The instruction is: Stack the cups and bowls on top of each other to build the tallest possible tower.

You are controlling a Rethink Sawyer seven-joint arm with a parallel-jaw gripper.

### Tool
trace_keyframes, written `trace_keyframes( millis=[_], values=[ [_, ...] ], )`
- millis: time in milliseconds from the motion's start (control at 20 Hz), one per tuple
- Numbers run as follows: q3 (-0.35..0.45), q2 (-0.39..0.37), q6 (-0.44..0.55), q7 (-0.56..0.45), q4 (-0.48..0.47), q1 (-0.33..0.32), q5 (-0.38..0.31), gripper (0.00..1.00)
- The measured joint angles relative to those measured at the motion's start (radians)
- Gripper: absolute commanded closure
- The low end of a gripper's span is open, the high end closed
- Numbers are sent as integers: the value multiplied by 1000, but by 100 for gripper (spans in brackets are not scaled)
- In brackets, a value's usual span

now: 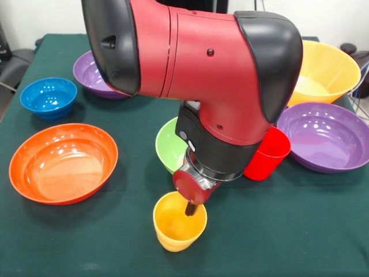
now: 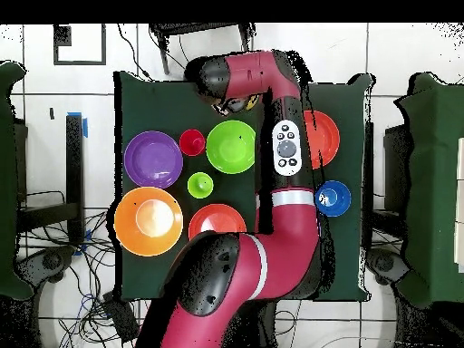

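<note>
- While the arm hangs low over the desk (image 1: 300,231) in the front view, your end effector (image 1: 191,209) reaches into the mouth of the yellow cup (image 1: 176,229), which stands upright near the desk's front edge. One dark finger shows against the inner wall; you cannot tell whether it is clenched or released.
- The relation that matters: the cup sits directly under the end effector, its long axis vertical, so any lift goes straight up.
- Just behind the wrist you have the red cup (image 1: 268,153) and a green bowl (image 1: 169,145), partly hidden. A red-orange bowl (image 1: 62,163) and the blue bowl (image 1: 48,97) lie toward one side edge, a purple bowl (image 1: 327,136) and the large orange bowl (image 1: 326,70) toward the other.
- In the overhead view the arm covers the yellow cup and the end effector. You can still see the green cup (image 2: 200,185) upright mid-desk.
- No tower stands yet; every piece sits apart.
- No brand or legible writing shows in either view.
</note>
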Motion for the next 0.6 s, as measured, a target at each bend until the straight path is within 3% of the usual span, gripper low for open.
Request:
trace_keyframes(
  millis=[250,300,600],
  values=[
    [-16,1,0,0,0,2,13,100],
    [-21,2,0,0,0,2,17,0],
    [-43,2,0,0,0,2,33,0]
  ],
)
